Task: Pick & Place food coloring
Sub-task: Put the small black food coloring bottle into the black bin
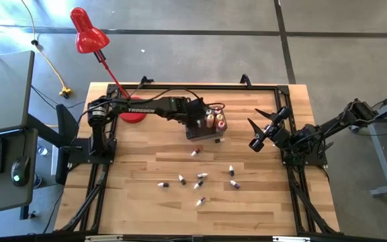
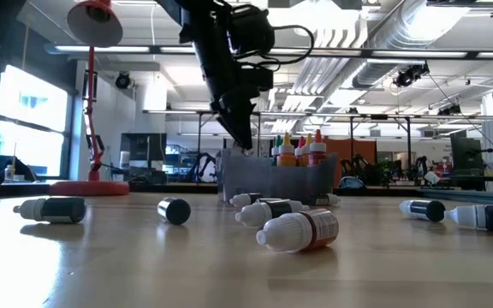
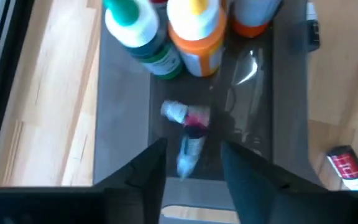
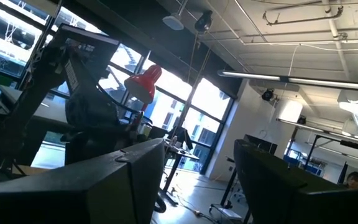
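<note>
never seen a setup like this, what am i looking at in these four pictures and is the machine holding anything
This is a robot with two dark arms at a wooden table, each ending in a two-finger gripper. One picture looks straight down from above, one looks level across the tabletop, and two come from cameras on the arms' wrists.

The left gripper hangs over a dark grey tub. Its fingers stand apart, and a small food coloring bottle lies in the tub just beyond them, so it seems to have been let go. Upright bottles with green and orange caps stand in the tub too.

More little bottles lie scattered on the table, waiting to be collected. The right gripper waits open on the other side, raised and holding nothing. A red lamp stands at the table's far edge.
</note>
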